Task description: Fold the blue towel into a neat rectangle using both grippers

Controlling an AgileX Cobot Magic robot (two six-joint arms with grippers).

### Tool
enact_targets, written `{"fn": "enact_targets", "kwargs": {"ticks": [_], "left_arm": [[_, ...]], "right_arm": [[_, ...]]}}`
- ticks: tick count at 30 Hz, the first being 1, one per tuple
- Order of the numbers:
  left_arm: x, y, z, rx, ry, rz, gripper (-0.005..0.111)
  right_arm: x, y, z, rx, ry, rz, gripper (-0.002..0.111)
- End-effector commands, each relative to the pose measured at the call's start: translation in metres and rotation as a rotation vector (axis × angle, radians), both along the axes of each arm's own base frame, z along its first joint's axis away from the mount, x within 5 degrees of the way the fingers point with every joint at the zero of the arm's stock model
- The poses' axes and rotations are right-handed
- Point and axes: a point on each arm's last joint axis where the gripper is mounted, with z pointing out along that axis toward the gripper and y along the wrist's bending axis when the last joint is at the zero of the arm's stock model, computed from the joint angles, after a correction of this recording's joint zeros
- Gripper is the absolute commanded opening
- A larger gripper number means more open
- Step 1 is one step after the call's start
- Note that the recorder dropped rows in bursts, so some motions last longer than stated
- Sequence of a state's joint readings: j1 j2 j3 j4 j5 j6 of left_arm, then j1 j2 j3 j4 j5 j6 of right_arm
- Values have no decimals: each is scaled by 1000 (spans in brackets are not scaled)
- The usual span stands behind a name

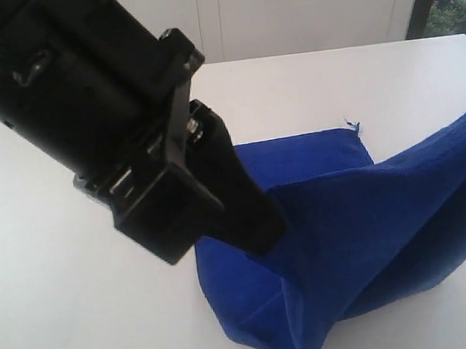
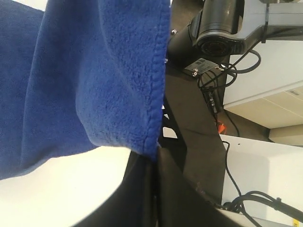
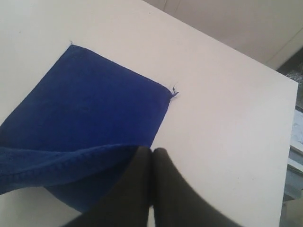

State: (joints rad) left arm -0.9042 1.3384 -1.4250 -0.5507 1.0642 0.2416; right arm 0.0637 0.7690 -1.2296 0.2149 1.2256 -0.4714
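While its far part lies flat on the white table [image 1: 55,310], the blue towel [image 1: 337,213] rises in a raised fold. The left gripper [image 1: 260,234] is clamped on its hemmed edge. The right gripper [image 3: 151,153], jaws pressed together, seems to pinch another edge, though the contact is blurred. A thread tag [image 1: 353,125] marks one flat corner.

White table [image 1: 331,81] before a pale panelled wall [image 1: 299,9].

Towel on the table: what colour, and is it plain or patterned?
The towel is plain royal blue, unpatterned; clearest in the right wrist view.
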Motion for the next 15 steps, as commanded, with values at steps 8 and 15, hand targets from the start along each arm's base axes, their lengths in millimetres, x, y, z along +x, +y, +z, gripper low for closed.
{"fn": "enact_targets", "kwargs": {"ticks": [8,15], "left_arm": [[-9,3,3,2,59,-35,0],[8,7,-6,85,-131,23,0]], "right_arm": [[26,2,-29,6,142,0,0],[54,9,-43,18,184,69,0]]}}
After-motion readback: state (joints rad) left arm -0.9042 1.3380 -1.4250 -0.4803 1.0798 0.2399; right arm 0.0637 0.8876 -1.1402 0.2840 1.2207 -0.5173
